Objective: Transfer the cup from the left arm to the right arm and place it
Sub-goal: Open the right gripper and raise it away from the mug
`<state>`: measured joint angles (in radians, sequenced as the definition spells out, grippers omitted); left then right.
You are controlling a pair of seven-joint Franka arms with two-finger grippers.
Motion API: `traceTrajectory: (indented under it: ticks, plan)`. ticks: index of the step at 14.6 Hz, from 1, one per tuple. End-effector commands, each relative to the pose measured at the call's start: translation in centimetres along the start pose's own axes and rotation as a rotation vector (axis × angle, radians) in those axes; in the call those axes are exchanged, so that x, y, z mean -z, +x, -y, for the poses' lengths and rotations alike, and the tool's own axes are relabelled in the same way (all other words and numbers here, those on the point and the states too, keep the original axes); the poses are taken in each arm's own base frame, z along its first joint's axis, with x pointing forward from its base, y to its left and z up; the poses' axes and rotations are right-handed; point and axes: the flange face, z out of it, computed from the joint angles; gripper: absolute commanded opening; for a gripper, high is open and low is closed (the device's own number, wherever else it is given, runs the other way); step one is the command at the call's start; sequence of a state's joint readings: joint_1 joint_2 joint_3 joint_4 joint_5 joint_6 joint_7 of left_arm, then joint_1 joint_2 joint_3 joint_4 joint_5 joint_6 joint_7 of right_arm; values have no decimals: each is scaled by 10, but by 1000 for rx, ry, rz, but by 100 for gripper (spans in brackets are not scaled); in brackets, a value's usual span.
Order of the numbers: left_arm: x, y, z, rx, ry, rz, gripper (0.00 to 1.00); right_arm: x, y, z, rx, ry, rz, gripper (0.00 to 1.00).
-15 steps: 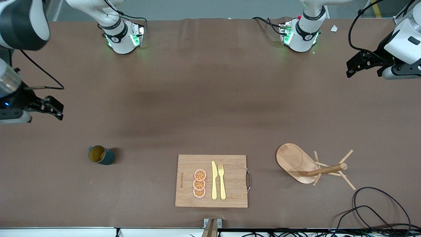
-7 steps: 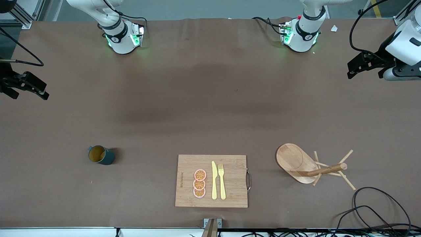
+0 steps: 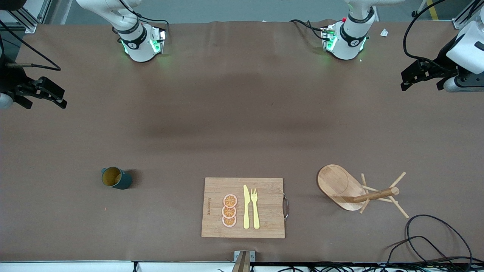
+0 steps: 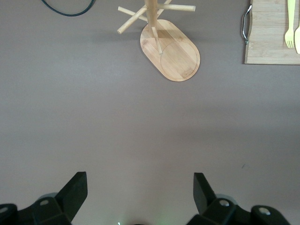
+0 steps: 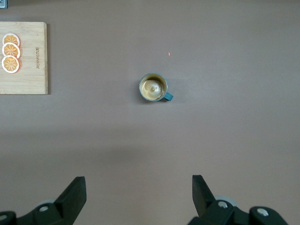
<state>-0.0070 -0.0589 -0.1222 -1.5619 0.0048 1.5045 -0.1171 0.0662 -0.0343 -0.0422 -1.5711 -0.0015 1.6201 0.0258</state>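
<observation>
A: Where is the small dark teal ribbed cup [image 3: 116,178]?

B: Upright on the brown counter [image 3: 242,124], toward the right arm's end, well apart from the bamboo cutting board [image 3: 243,207]. Mustard inside, loop handle.

A: How will it handle?

B: Probably light, rigid and slick-glazed; I'd grip the rim wall, leaving the handle free.

A: Claws?

B: Left claw [image 4: 139,190] and right claw [image 5: 138,194] both released, empty, high over bare counter.
</observation>
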Motion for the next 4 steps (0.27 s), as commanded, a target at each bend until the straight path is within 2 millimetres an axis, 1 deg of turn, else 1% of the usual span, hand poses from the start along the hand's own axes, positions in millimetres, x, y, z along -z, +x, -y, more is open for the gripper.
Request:
traceTrajectory:
  ticks: [1,4]
  plan:
    - [4,0,-1,-13,-11,13,100,13,-17,-3,14,0,-4,100]
    - [5,-1,-2,-16,-10,15,100,11,-20,-6,8,0,-1,100]
